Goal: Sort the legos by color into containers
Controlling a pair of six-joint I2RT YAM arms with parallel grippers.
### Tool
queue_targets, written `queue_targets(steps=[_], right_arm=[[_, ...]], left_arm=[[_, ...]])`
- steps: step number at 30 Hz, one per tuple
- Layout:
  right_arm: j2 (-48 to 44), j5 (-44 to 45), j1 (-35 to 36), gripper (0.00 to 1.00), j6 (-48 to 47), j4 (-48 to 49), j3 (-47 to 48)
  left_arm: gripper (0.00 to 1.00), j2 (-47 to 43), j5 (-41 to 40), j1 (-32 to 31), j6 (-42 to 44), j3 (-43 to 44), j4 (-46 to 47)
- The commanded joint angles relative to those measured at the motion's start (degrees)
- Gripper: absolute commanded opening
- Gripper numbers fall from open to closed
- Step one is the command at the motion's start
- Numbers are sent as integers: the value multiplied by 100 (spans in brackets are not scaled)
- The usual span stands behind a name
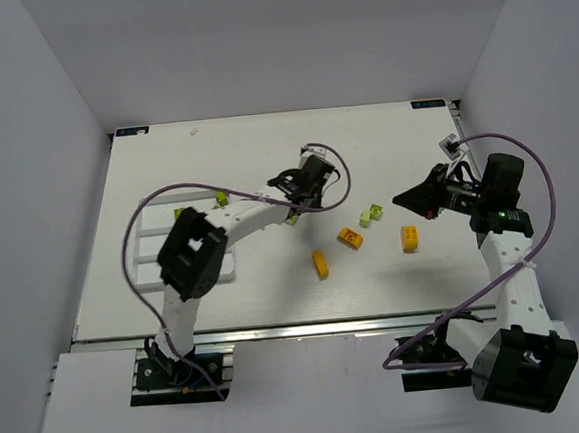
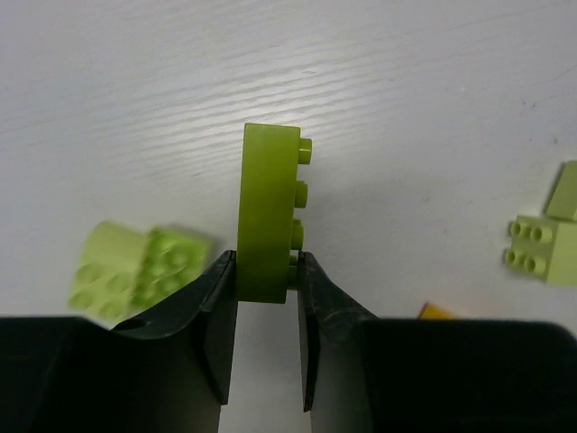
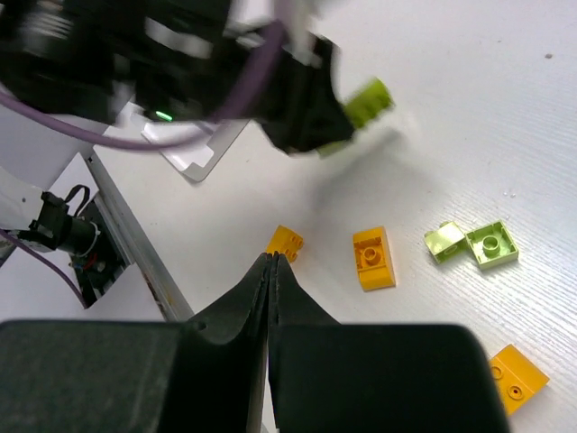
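- Lime brick is pinched on edge in the left gripper, with its studs facing right. The jaws are narrow and clamped across its thin faces. That grip leaves most of the brick sticking out, which looks handy for letting it go into a compartment.
- It's mid-table and, by the look of it, clear of the surface. It is to the right of the white tray, which the left arm partly hides.
- Right gripper hangs over the right side, fingers pressed together with nothing between them. I'd say it's parked out of the way.
- Loose ones lie between the two arms. Three orange bricks sit well apart from each other, and a lime pair sits touching, just beyond them.
- One more small lime brick shows at the tray's far right corner. Inside or beside, I can't tell.
- White matt table has a faint wood grain, and plain pale walls close it in on three sides.
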Motion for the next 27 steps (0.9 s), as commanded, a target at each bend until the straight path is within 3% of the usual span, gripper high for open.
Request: queue_targets(steps=[1, 6, 10, 20, 24, 27], right_arm=[[90, -146, 4, 0, -94, 169, -40], [152, -23, 47, 1, -103, 222, -92], [205, 65, 83, 1, -112, 239, -110], [380, 197, 170, 5, -199, 213, -119], [416, 232, 171, 5, -217, 230, -119], [459, 258, 179, 6, -235, 222, -110]], left_arm=[[0, -1899, -441, 369, -49, -772, 234], [0, -3787, -968, 1220, -348, -2205, 50], [0, -4397, -1056, 2011, -559, -2742, -380], [0, -3661, -495, 3435, -586, -2884, -356], [0, -3327, -248, 3647, -594, -2787, -241], [6, -3186, -64, 3718, -577, -2848, -127]])
